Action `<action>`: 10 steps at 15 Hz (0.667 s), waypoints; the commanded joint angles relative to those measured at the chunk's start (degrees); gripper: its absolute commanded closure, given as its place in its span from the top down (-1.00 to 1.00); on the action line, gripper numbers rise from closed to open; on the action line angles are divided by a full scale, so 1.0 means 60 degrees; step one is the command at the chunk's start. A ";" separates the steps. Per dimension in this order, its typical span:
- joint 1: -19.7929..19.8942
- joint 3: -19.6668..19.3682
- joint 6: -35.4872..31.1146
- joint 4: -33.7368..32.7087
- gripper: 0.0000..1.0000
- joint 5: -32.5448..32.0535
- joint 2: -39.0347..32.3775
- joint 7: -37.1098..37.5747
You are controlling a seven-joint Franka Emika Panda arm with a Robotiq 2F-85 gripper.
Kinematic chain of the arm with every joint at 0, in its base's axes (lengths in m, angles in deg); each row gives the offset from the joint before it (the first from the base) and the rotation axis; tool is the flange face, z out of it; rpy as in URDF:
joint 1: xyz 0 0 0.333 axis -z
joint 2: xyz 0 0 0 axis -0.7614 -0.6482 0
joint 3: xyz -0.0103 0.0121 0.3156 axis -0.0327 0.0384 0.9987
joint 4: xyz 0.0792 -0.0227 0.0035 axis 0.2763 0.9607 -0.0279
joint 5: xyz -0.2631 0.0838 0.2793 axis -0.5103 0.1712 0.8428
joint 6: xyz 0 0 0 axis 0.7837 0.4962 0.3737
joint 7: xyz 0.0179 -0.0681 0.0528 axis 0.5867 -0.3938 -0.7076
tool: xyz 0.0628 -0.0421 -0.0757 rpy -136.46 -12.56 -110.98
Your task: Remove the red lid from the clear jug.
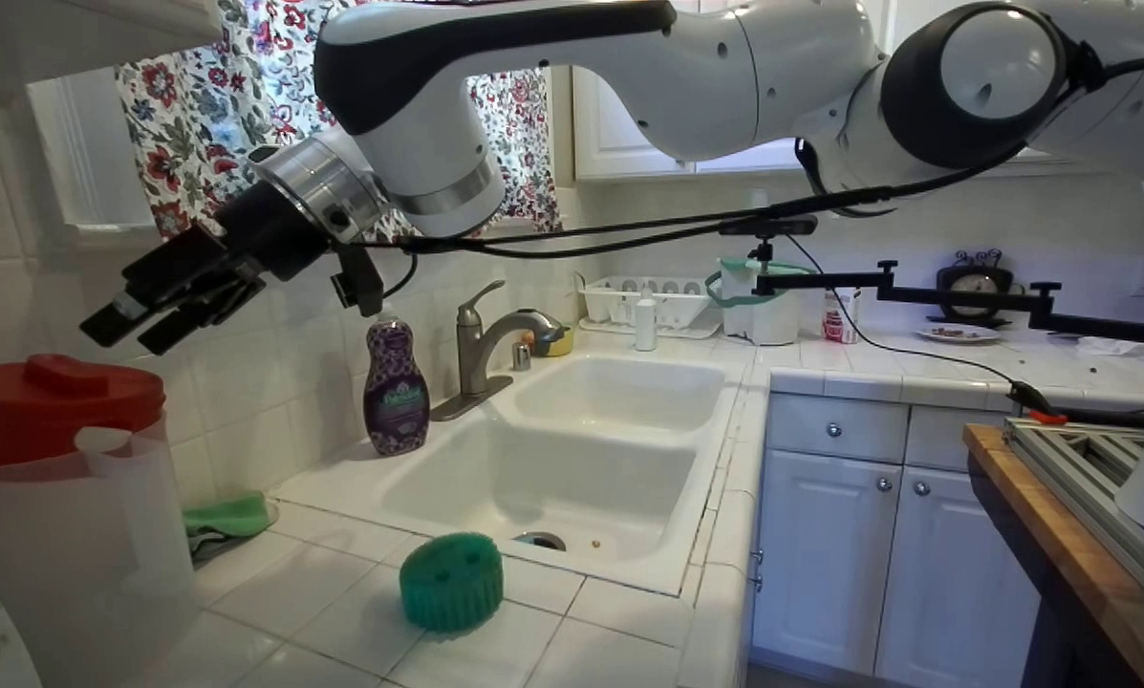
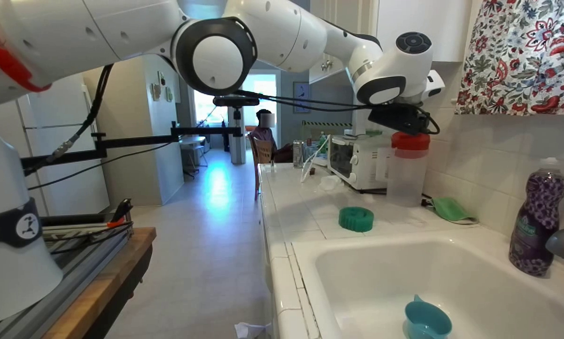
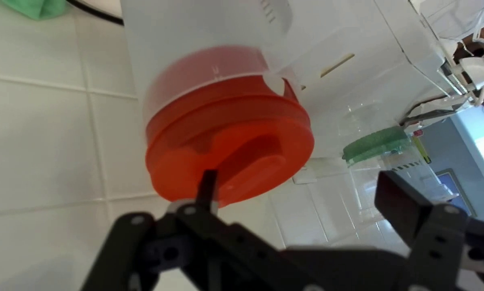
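Observation:
The red lid (image 1: 51,411) sits on top of the clear jug (image 1: 65,564), which stands upright on the counter by the tiled wall. The lid (image 2: 410,142) and jug (image 2: 406,181) also show in an exterior view. In the wrist view the lid (image 3: 233,149) fills the middle, with its raised grip facing the camera and the jug body (image 3: 185,36) behind it. My gripper (image 1: 132,330) is open and empty, just above the lid. In the wrist view the gripper (image 3: 300,182) has one finger overlapping the lid near its raised part; the other finger is off to the right.
A green scrubber (image 1: 451,581) and a green cloth (image 1: 232,516) lie near the jug. A purple soap bottle (image 1: 398,392) and a faucet (image 1: 481,344) stand by the sink (image 1: 552,478). A white microwave (image 2: 364,162) is beside the jug. A teal cup (image 2: 427,320) lies in the sink.

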 commanded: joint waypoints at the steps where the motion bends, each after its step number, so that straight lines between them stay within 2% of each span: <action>1: -0.0154 0.0078 -0.0042 -0.0678 1.00 -0.0139 -0.0486 -0.0572; 10: -0.0290 -0.0005 -0.0098 -0.0855 1.00 -0.0191 -0.0655 -0.1024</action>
